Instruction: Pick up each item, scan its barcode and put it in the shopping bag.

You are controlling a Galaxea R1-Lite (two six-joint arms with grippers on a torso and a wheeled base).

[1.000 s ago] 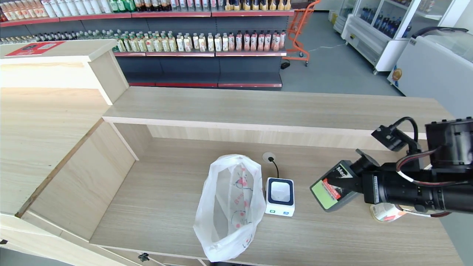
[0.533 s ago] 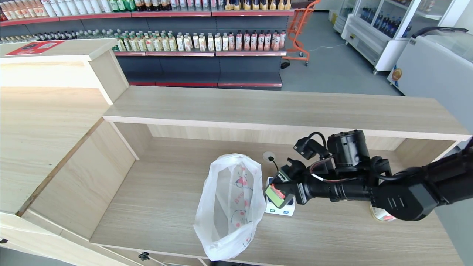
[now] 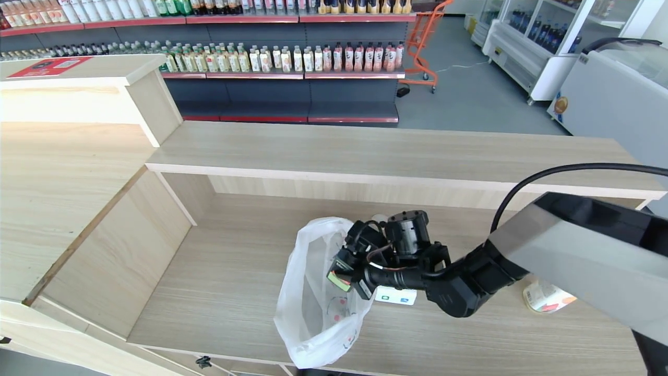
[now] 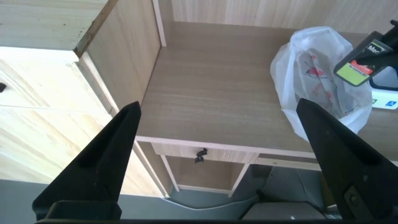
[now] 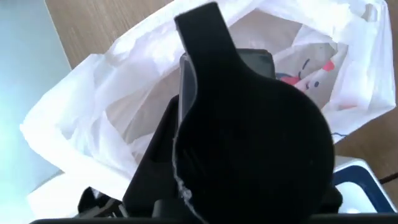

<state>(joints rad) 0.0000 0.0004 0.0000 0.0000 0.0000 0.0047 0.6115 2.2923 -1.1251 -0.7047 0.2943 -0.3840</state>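
Observation:
A white plastic shopping bag (image 3: 313,313) stands open on the lower counter, left of the white scanner (image 3: 395,295). My right gripper (image 3: 347,271) is shut on a small dark bottle with a green and red label (image 3: 338,275), held at the bag's mouth on its right rim. The right wrist view looks past a dark finger (image 5: 249,137) and the bottle (image 5: 258,62) into the bag (image 5: 124,112). From the left wrist view, the bag (image 4: 317,74) and bottle (image 4: 360,62) lie far off; my left gripper (image 4: 219,106) hangs open near the counter's front left edge.
A round cup-like item with a red and white label (image 3: 545,297) lies on the counter at the far right. A raised wooden ledge (image 3: 396,151) runs behind the work surface, and a side wall (image 3: 115,261) closes the left. A drawer front (image 4: 205,155) sits under the counter's edge.
My right arm has swung left with the bottle, from right of the scanner, across it, to the bag's mouth. The bag, scanner and cup have stayed put.

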